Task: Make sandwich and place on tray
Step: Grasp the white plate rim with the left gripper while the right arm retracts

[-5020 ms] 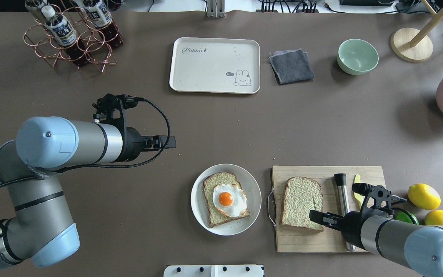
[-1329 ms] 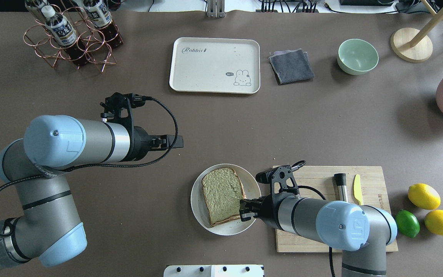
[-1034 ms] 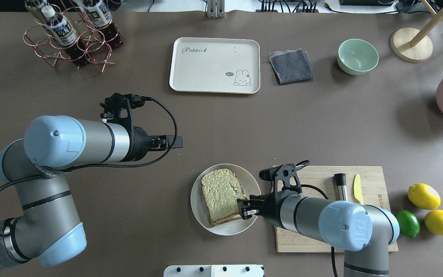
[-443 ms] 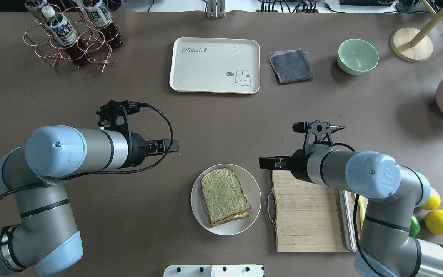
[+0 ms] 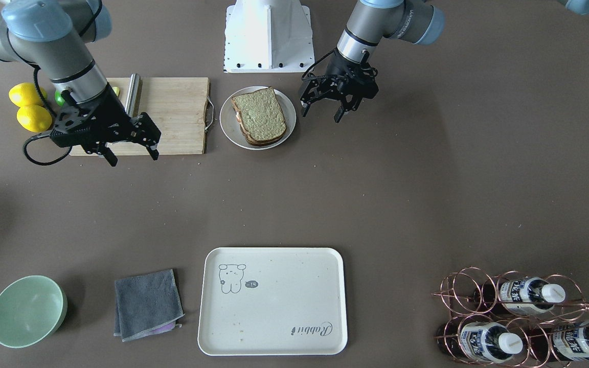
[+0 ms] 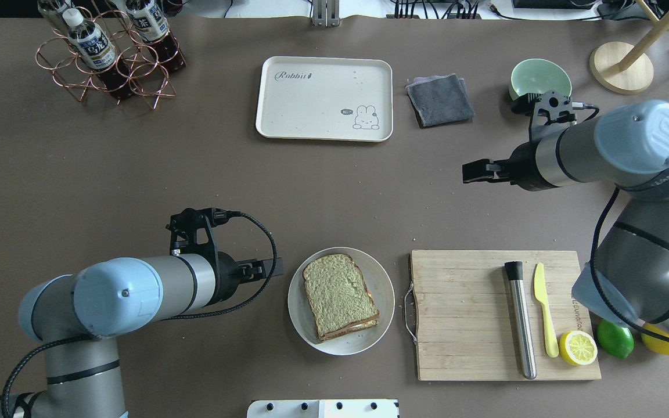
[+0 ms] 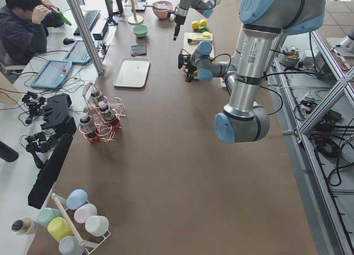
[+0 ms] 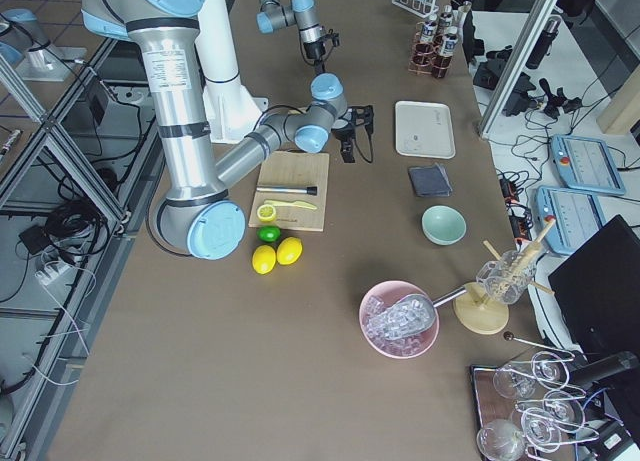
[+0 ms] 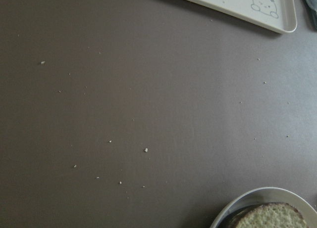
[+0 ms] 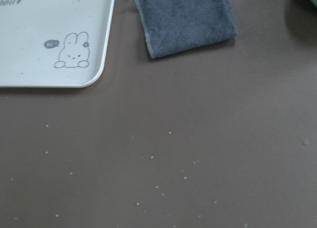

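Left gripper (image 5: 321, 113): jaws spread wide, nothing between them. It hangs in the air just beside the left rim of the round white plate (image 6: 385, 283), which stands near the robot-side edge at mid-bench; it is clear of the rim.

Right gripper (image 5: 132, 153): jaws likewise wide and holding nothing. It hangs over bare brown bench top toward the right end, between the rectangular wooden cutting board (image 6: 462, 313) and the folded grey cloth (image 6: 440, 100).

Sandwich of two brown-crusted speckled bread slices (image 6: 339, 296): lies flat on the plate, slices stacked and roughly aligned, with a sliver of white showing between them at one edge. Neither gripper touches it.

Cream-white rounded-rectangle tray with rabbit drawing and script (image 6: 323, 98): sits at mid-bench near the far edge, well apart from the plate and the sandwich.

Board contents: steel rod with black cap (image 6: 520, 319), yellow plastic knife (image 6: 543, 313) and half lemon (image 6: 578, 347). A green lime (image 6: 614, 338) lies just off the board's right side.

Far edge: pale green bowl (image 5: 27, 311) beyond the cloth; copper wire rack of bottles (image 6: 108, 52) at the far left corner.
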You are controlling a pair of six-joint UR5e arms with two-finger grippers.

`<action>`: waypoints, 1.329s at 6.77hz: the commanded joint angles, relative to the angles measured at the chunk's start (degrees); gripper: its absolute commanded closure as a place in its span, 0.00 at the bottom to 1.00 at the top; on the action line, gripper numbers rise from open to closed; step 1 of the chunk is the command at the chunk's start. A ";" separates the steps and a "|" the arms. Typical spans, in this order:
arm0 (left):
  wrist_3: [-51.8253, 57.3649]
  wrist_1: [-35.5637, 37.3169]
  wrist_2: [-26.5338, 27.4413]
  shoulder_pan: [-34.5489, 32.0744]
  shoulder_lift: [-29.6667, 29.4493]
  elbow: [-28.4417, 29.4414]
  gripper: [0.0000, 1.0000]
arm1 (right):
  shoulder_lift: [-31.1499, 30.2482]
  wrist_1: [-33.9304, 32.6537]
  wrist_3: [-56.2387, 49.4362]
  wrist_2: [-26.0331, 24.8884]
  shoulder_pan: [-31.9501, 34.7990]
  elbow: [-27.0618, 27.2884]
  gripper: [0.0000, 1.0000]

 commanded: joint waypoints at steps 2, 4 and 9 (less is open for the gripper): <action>-1.39 -0.14 3.65 5.86 -0.51 1.03 0.27 | -2.68 -3.05 -12.38 5.32 8.09 -0.17 0.00; -1.30 -0.49 3.47 6.13 -1.65 2.96 0.40 | -3.04 -3.05 -13.27 5.69 8.46 -0.44 0.00; -0.95 -0.67 3.38 6.04 -4.20 5.34 0.68 | -3.04 -3.05 -13.27 5.60 8.55 -0.61 0.00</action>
